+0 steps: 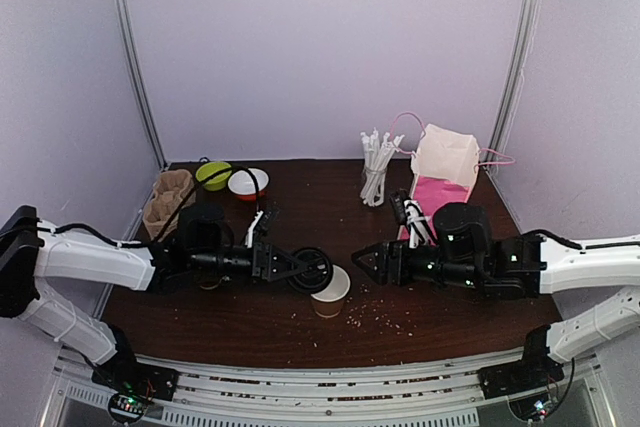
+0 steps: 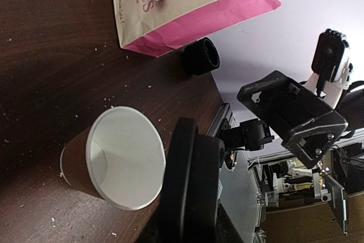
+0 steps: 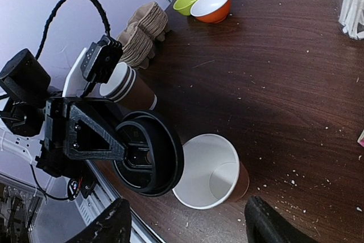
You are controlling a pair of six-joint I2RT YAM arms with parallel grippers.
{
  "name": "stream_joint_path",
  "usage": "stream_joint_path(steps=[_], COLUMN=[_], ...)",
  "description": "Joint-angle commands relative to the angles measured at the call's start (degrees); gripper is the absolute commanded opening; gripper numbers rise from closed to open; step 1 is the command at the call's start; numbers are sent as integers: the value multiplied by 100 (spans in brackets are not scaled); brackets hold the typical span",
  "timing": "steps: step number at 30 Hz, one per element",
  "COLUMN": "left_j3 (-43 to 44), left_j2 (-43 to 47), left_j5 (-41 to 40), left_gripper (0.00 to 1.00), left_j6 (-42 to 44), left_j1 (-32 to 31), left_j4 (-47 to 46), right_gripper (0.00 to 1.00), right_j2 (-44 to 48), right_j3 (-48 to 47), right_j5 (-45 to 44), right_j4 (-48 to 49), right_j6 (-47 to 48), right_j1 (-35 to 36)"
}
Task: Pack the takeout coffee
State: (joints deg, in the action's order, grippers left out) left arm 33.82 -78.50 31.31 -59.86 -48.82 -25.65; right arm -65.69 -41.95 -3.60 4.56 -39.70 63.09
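A single brown paper cup (image 1: 330,292) stands upright and lidless near the table's front centre, white inside and empty. It also shows in the left wrist view (image 2: 122,157) and the right wrist view (image 3: 207,172). No capped cup is in view. My left gripper (image 1: 300,267) is shut on a round black lid (image 1: 313,269), held tilted on edge right beside the cup's left rim (image 2: 190,180) (image 3: 149,155). I cannot tell if they touch. My right gripper (image 1: 365,260) is open and empty, just right of the cup, jaws wide apart (image 3: 190,231).
A white-and-pink paper bag (image 1: 445,172) stands at the back right, with a jar of straws (image 1: 377,167) to its left. A green bowl (image 1: 213,175), an orange bowl (image 1: 248,183) and cardboard carriers (image 1: 168,199) sit back left. A cup stack (image 3: 128,86) stands near the left arm. A black lid stack (image 2: 200,56) sits by the bag.
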Motion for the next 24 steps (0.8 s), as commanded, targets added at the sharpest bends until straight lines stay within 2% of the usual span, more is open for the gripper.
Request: stream_joint_path(steps=[1,12,24], left_j3=[294,437,830], left_j2=[-304,-869,-1407], left_j5=[215,285,386], left_gripper=[21,21,21], left_j6=[-254,-598,-637], left_j1=[-64,-155,-163], left_j4=[-316,-649,-585], right_gripper=[70,71,72], right_j2=[-47,-492,-901], right_j3=[330,580,584], right_j5=[-507,-429,-263], right_j4=[469,984,1218], right_j6=[-733,-1341,-1600], right_j1=[54,60,25])
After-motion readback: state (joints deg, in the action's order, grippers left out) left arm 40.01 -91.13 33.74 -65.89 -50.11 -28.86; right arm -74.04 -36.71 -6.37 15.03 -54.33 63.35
